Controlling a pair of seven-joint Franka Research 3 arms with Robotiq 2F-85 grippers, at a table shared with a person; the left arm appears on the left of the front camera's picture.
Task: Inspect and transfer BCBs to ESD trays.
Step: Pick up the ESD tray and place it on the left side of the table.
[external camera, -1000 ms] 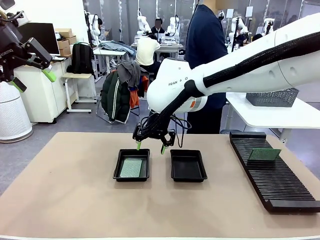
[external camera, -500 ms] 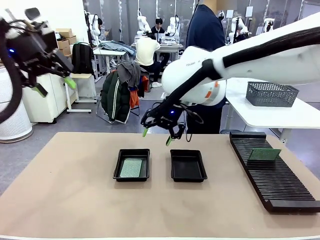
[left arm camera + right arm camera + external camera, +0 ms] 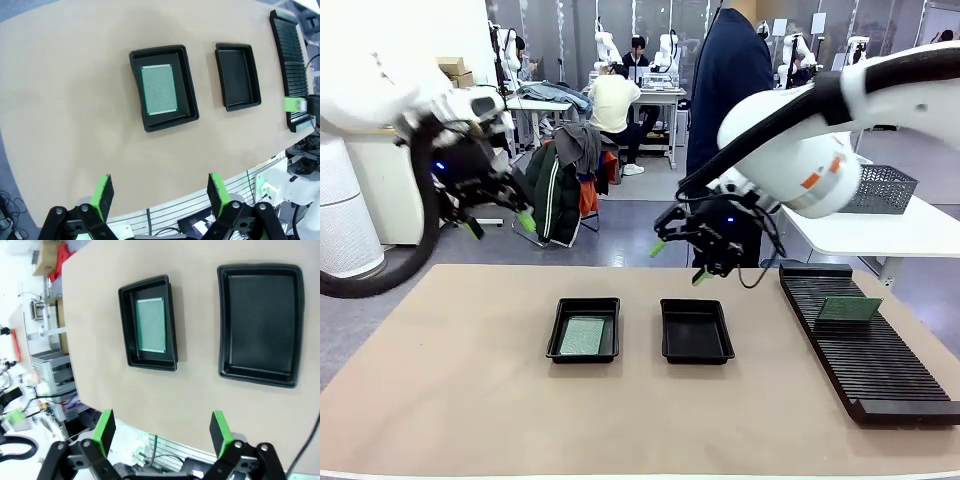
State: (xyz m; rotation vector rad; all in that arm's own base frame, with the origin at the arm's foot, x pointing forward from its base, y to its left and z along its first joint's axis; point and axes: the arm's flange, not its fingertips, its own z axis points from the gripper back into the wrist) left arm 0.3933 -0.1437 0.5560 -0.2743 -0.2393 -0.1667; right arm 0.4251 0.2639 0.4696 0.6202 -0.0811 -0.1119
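Moved: your right gripper has lifted up and rightward; your left gripper has swung inward.
Grippers: both spread wide, gripping nothing.
Board: thin green rectangular circuit board lies flat inside the left shallow black plastic tray.

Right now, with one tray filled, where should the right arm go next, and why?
Probably swing the right gripper over to the BCB standing on the rack: that gripper is open and empty, the left tray already holds a board, and the right tray is bare.
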